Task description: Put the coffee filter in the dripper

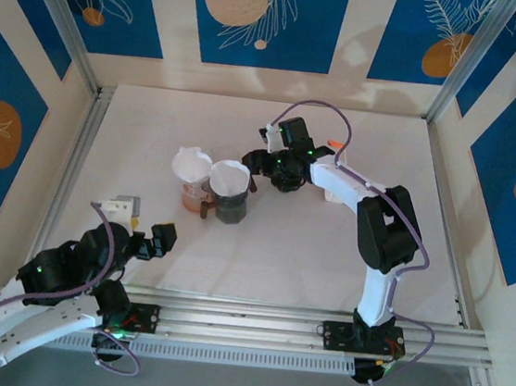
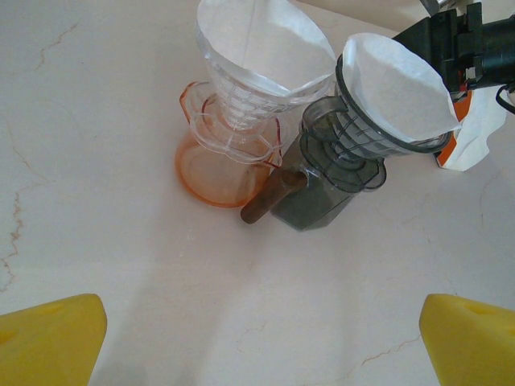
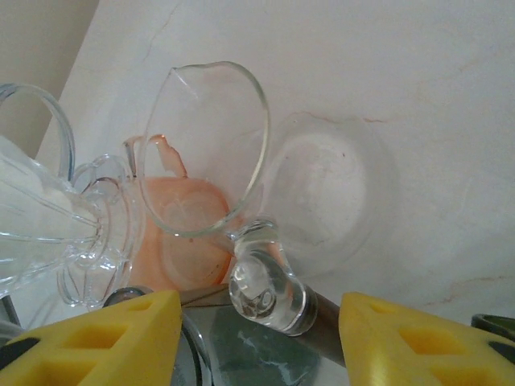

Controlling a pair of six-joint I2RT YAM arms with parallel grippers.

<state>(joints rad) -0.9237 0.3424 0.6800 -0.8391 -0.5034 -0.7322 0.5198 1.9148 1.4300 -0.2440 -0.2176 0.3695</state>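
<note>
On the white marbled table (image 1: 325, 257) we take the smoky grey plastic dripper with brown handle (image 2: 338, 173) as landmark. The right gripper (image 3: 259, 338) stands just right of it, its yellow fingers (image 3: 113, 338) parted and grasping nothing yet. The left gripper (image 2: 261, 342) is well apart on its near side, jaws wide. The clear ribbed dripper on an orange base (image 2: 233, 121) stands just left of it. The white paper coffee filter (image 2: 398, 88) sits inside it.

White, faintly veined table (image 1: 325, 257). Around centre, two items stand close together: clear dripper (image 1: 190, 181) on an orange base to the left, dark dripper (image 1: 230, 199) to the right.
</note>
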